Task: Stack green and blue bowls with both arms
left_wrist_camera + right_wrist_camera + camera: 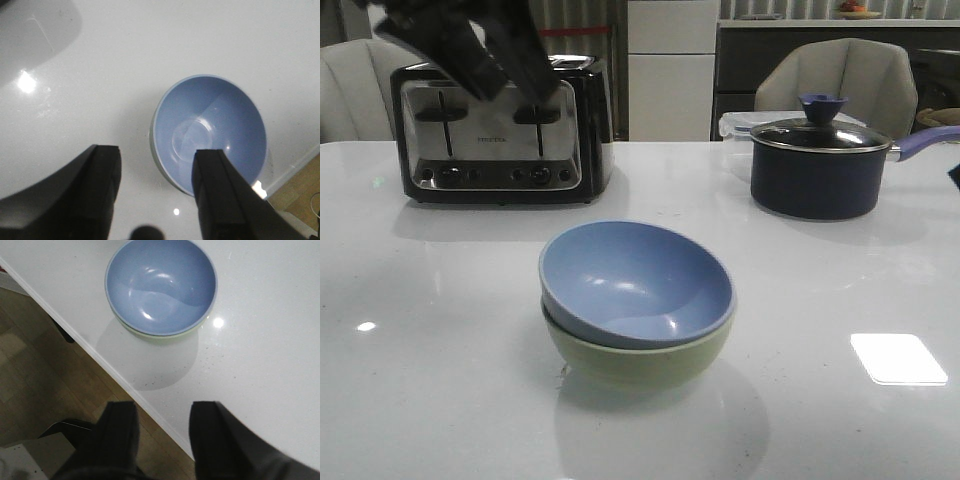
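Front view shows the blue bowl (638, 283) nested inside the green bowl (635, 362), slightly tilted, on the white table (440, 340), in front of a toaster (500, 130) and a navy saucepan (817, 165). High at upper left, the left gripper (157, 195) hangs with fingers spread wide and empty. The right gripper (162, 440) is likewise parted, holding nothing, near the table's edge.

Overhead light is glaring off the glossy white table (440, 380) in bright patches, and the stacked bowls are casting a soft shadow toward the camera. My left gripper (470, 45) is smearing into motion blur in front; my fingers (100, 200) are looming dark and unfocused.
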Controlling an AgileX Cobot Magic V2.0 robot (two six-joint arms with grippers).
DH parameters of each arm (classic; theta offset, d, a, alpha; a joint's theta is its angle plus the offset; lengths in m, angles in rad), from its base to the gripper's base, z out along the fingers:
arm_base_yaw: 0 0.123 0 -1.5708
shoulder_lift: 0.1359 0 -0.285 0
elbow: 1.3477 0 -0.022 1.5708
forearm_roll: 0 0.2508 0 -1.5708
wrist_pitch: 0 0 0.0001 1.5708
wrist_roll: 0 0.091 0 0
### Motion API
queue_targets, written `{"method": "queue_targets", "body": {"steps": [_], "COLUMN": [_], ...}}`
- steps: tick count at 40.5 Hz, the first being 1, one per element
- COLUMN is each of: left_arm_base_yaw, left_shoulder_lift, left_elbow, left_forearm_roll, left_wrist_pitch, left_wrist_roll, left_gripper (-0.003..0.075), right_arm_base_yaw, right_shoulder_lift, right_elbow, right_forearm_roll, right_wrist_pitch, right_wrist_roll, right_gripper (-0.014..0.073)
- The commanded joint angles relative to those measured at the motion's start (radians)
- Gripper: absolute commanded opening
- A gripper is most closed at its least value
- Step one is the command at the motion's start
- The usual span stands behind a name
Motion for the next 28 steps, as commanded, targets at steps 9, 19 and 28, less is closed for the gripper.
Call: {"method": "queue_targets", "body": {"steps": [9, 19, 28], "left_arm_base_yaw": [-0.007, -0.007, -0.007], "left_shoulder_lift": [-0.338, -0.575, -0.771], "left_elbow": [0.156, 0.341, 0.484], "left_forearm_roll": [-0.011, -0.011, -0.011], "left_wrist_pitch": [-0.022, -0.026, -0.031], "left_wrist_roll": [0.001, 0.001, 0.001], "left_gripper": [0.0405, 0.0404, 0.0404], "right_arm_base_yaw": [0.001, 0.001, 0.001], "right_shoulder_lift": [-0.007, -0.007, -0.007], "right_elbow": [-0.027, -0.027, -0.027], "right_forearm_roll": [0.001, 0.001, 0.001], "right_wrist_pitch": [-0.065, -0.065, -0.066], "right_wrist_roll": [-0.012, -0.012, -0.012], "right_gripper": [0.0381, 0.0381, 0.0381]}}
